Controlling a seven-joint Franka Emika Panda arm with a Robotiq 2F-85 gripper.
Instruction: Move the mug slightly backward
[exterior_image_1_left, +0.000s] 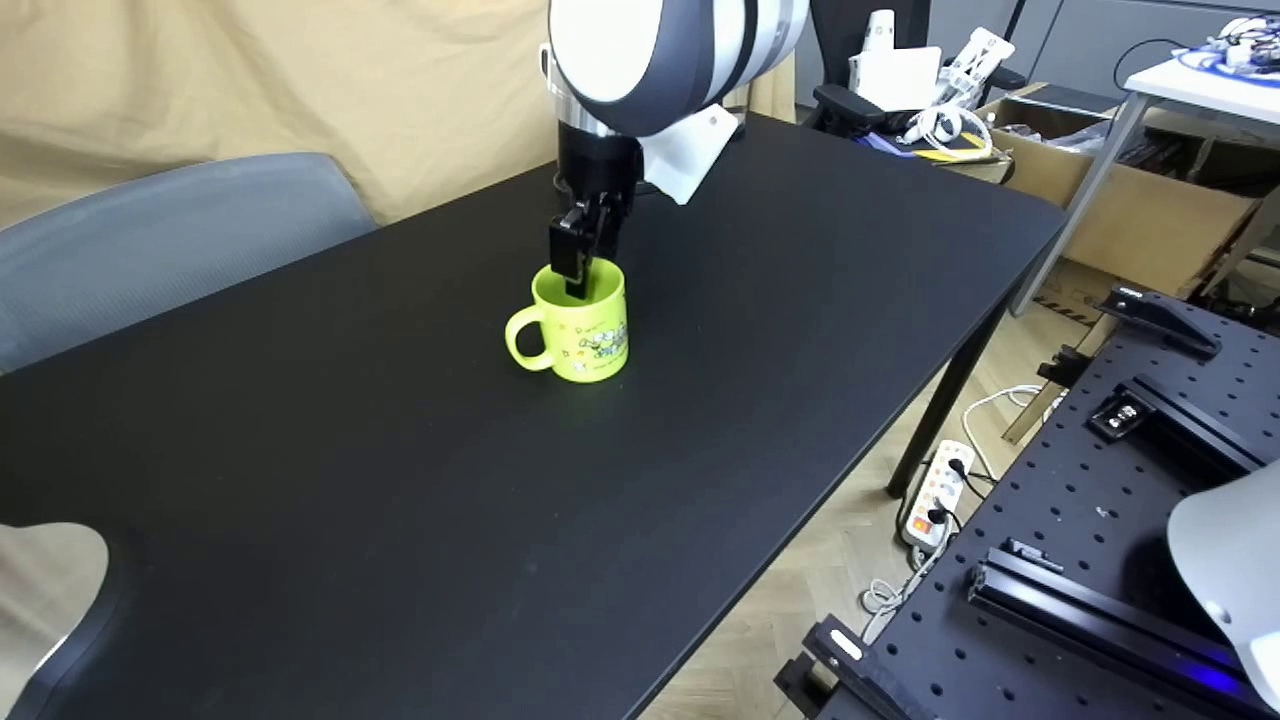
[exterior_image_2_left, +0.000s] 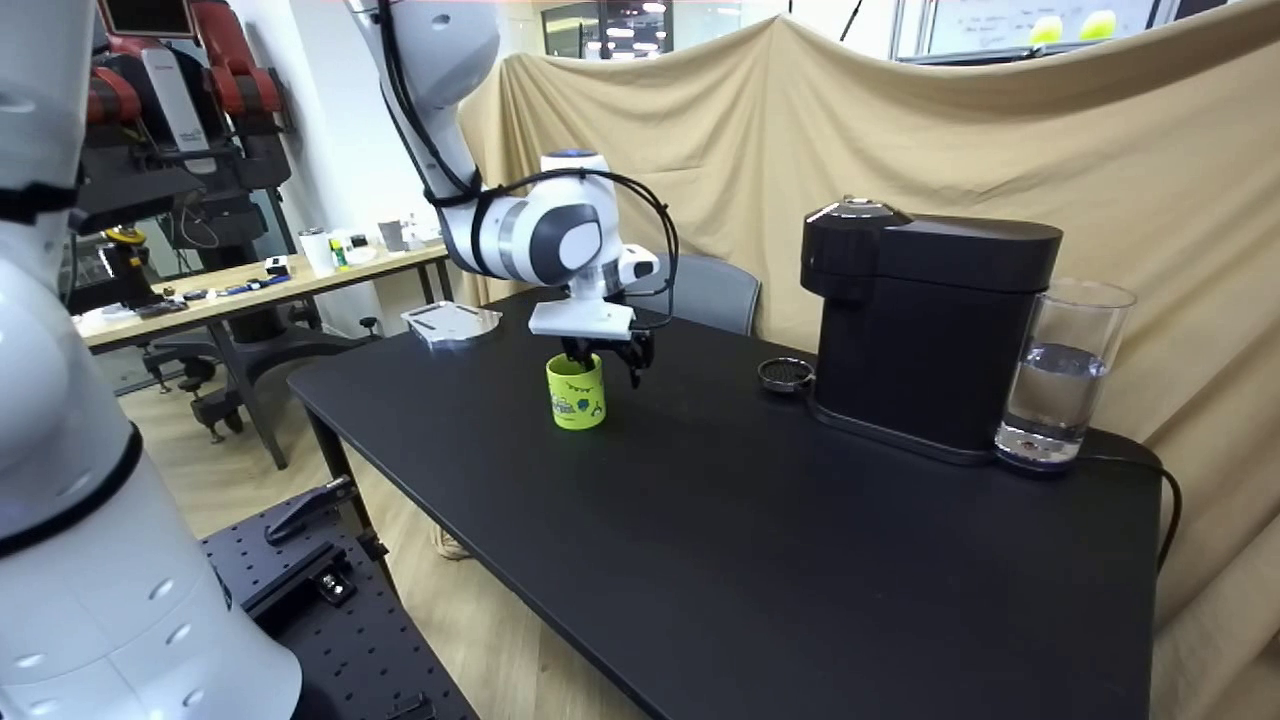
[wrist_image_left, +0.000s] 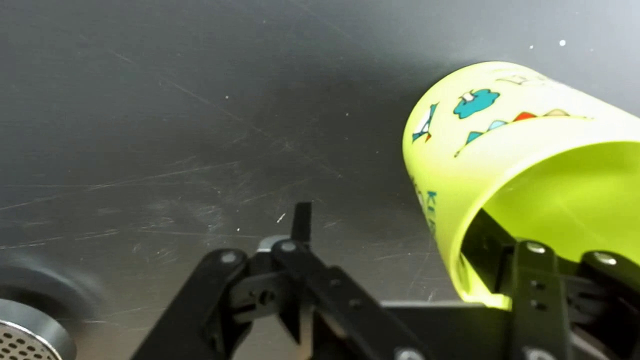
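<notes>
Black table (exterior_image_1_left: 400, 500), mug (exterior_image_1_left: 588, 338) rim between parted jaws

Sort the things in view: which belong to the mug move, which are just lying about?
Part of the job:
yellow-green printed mug
Robotiq gripper, open, straddling the mug's wall

Just lying about:
black coffee machine
round metal drip tray
clear water tank
white power strip

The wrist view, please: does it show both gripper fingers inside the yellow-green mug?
No, one finger is inside the mug, while the other finger is outside.
</notes>
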